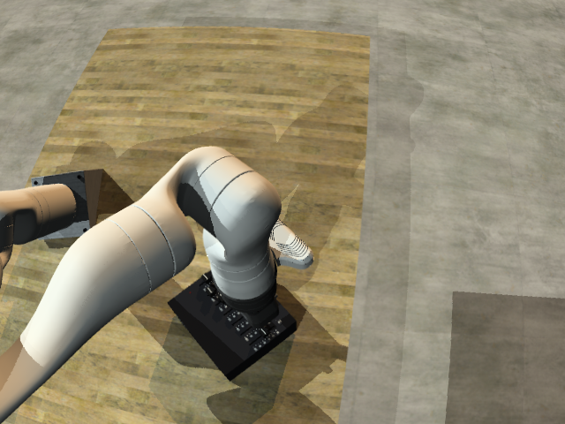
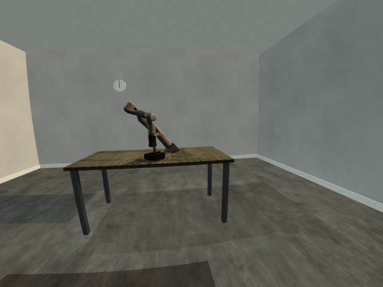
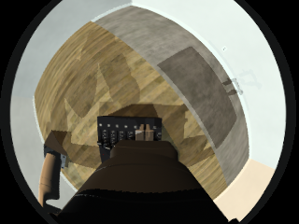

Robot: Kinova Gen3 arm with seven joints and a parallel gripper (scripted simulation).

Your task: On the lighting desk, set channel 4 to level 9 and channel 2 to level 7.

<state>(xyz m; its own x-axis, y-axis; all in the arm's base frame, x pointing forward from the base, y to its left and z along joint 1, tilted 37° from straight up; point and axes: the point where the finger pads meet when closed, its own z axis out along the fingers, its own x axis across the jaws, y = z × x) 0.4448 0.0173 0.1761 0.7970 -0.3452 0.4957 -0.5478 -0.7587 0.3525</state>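
One black lighting desk (image 1: 200, 314) sits flat on the wooden table (image 1: 228, 91), near the table's right edge in the top view and turned at an angle to the planks. Its row of faders (image 1: 241, 324) runs along the upper face, the small caps too fine to read for level in any view. The arm (image 1: 114, 255) reaches across from its base plate (image 1: 81, 175) at the table's left side, bends at a pale elbow, and drops its wrist straight down over the desk. The gripper (image 1: 263, 324) hangs over the fader row towards the desk's right end, its jaws pressed together with nothing pinched between them; whether the tips touch a cap cannot be told, as the wrist hides them. In the wrist view the desk (image 3: 111, 133) lies just ahead of the dark gripper body, partly covered by it. From the exterior view the desk (image 2: 154, 156) stands level on the table (image 2: 197, 161), with a round clock (image 2: 119, 85) on the wall behind.
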